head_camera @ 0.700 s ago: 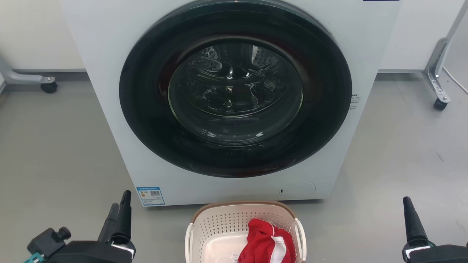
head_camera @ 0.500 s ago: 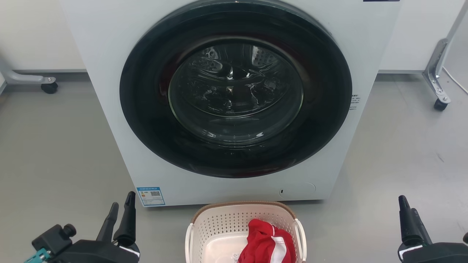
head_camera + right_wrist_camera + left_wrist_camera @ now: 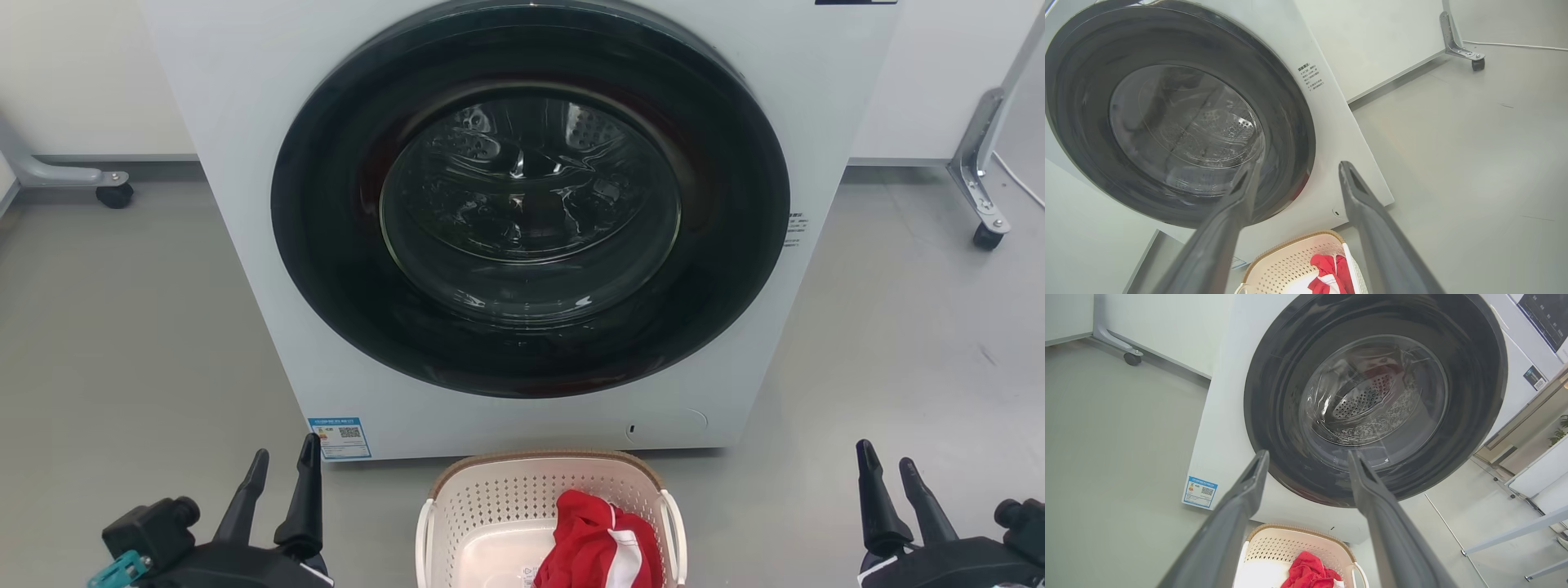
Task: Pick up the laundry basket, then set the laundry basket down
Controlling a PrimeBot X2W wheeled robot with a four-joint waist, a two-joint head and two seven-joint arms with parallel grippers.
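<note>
Jaws parted and empty on left gripper (image 3: 286, 446) and right gripper (image 3: 884, 454), either side of laundry basket (image 3: 490, 498) on floor (image 3: 122, 327); red garment (image 3: 600, 547) inside; washer (image 3: 237, 163) just behind.

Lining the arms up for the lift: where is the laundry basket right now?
In the head view the laundry basket sits on the floor at bottom centre, just before the washer, between the left gripper and the right gripper, touching neither.

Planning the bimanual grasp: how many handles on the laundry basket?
2: left handle and right handle, one on each side of the laundry basket. Near end is out of frame; more may be hidden.
</note>
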